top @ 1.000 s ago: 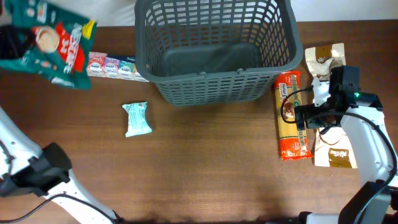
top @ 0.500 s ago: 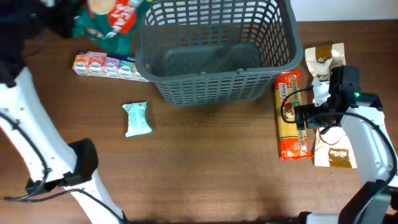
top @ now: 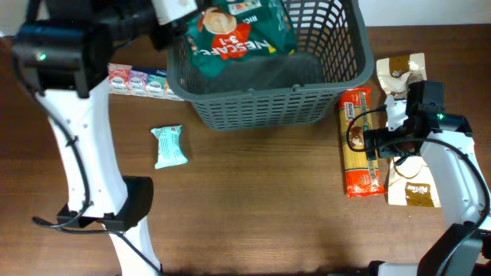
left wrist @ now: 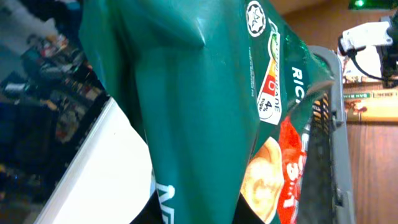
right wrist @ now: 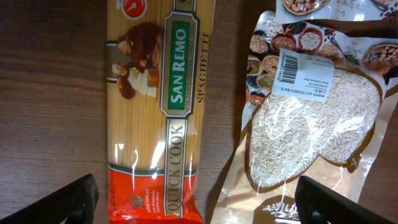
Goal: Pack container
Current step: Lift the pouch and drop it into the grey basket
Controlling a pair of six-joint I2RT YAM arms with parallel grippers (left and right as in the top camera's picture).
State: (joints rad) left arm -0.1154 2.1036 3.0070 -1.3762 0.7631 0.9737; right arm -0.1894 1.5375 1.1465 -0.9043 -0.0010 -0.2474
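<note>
Although crowded along its far edge, showed open wood across the near half of the table [top: 253,207]. Found the container [top: 268,107] at that far edge, floor bare at right, a green Nescafé bag [top: 238,38] hanging over its left half, pinched by the left gripper [top: 178,9]. Saw the spaghetti pack [top: 360,146] just right of it, beside a rice pouch [right wrist: 311,124], both under the right gripper [right wrist: 199,208], fingers spread wide. Noted a carton row [top: 138,80] and a teal packet [top: 169,146] at left.

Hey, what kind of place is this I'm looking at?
Probably a robotics lab bench staged for grocery packing: white robot arms work at a wooden table that carries a grey shopping basket, San Remo spaghetti and a rice pouch.
</note>
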